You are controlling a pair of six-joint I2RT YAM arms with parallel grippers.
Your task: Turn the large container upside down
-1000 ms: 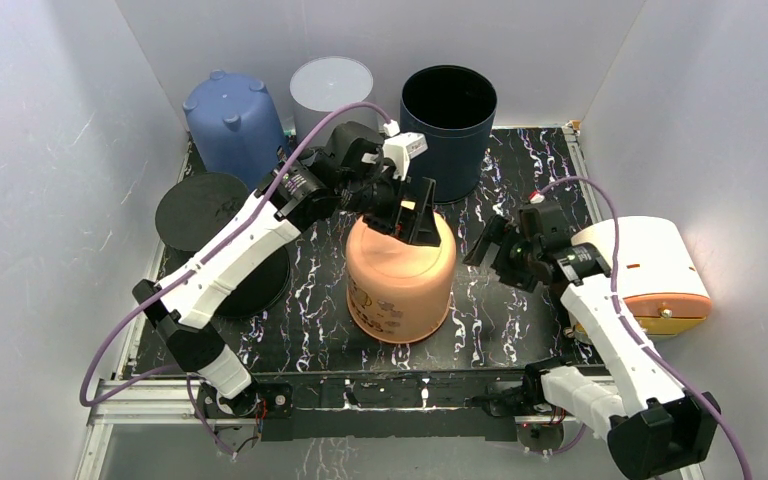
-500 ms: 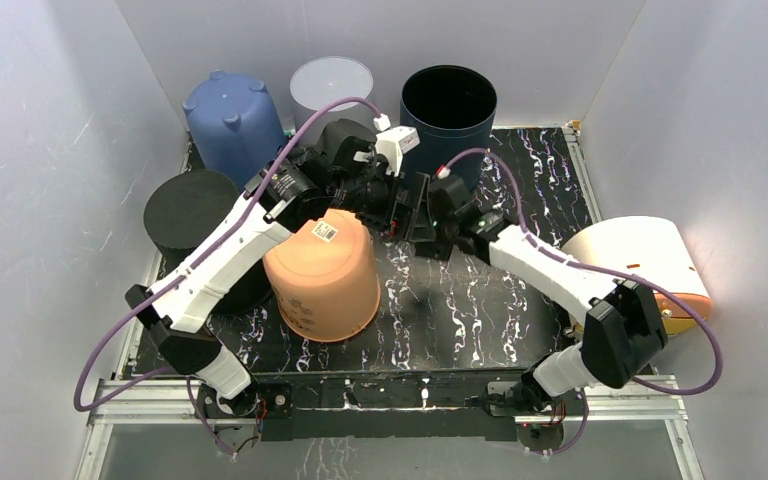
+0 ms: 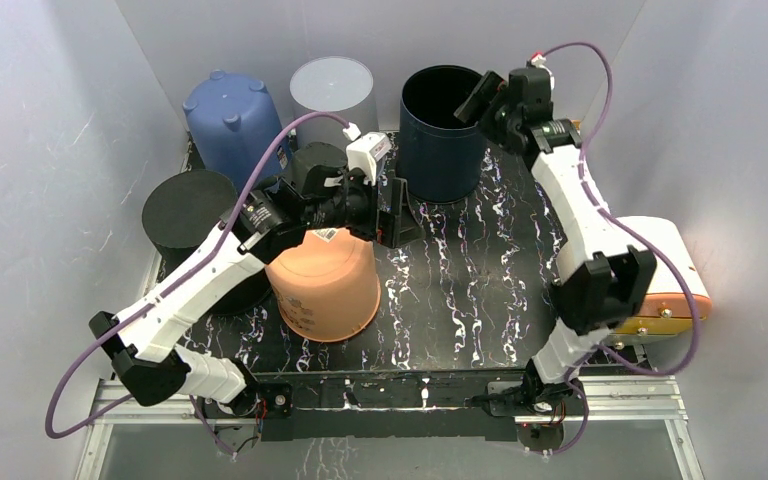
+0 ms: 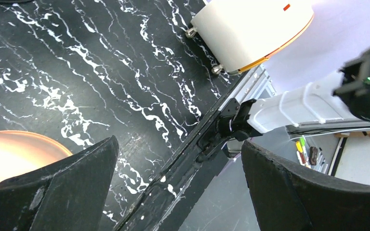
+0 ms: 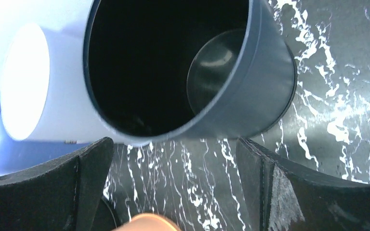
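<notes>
The large dark navy container (image 3: 447, 130) stands upright at the back of the mat, mouth open upward; it also shows in the right wrist view (image 5: 250, 96). My right gripper (image 3: 482, 97) is open and empty, hovering just above its right rim; in its own view (image 5: 173, 192) the container lies ahead between the fingers. My left gripper (image 3: 398, 208) is open and empty, just right of the base-up orange container (image 3: 325, 285), and in its own view (image 4: 178, 192) it faces the mat's near edge.
A blue container (image 3: 230, 120) and a white one (image 3: 332, 95) stand base-up at the back left. A black cylinder (image 3: 185, 210) stands at the left. A cream and orange appliance (image 3: 650, 270) lies at the mat's right edge. White walls enclose the mat.
The orange container has been shifted left from the centre. My right arm has swung from the middle up to the navy container's rim. My left gripper has drawn slightly left.
</notes>
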